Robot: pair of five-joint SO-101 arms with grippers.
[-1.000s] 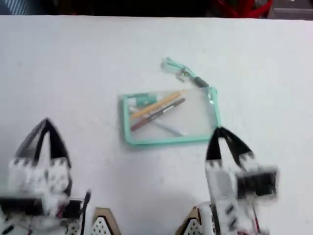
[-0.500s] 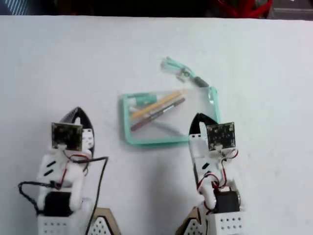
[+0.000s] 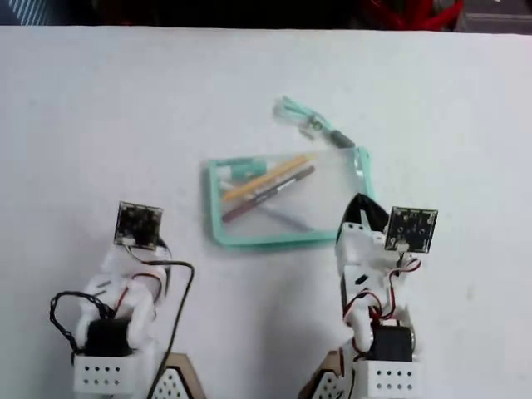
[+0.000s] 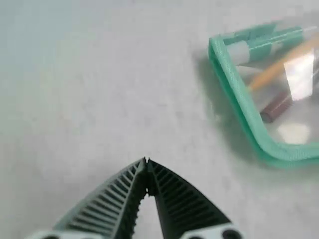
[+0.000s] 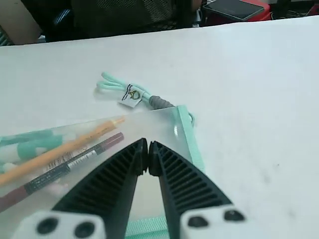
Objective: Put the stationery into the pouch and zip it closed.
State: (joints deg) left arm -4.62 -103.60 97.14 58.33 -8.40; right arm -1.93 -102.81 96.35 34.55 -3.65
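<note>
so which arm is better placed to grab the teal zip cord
Likely right: the right gripper hangs over the clear teal-edged pouch end nearest the teal zip cord; the left gripper sits off the far end.

White table [image 3: 100, 100]; dark chair [image 5: 124, 15] beyond far edge; red object [image 3: 407, 12] alongside.

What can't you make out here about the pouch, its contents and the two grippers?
Whether the pouch is zipped: its edge is blurred in the high view, and the right gripper covers part of it in the right wrist view.
Pale item inside: blurred and too small to name.
Pouch's far end: cut off by the left wrist view's edge.
</note>
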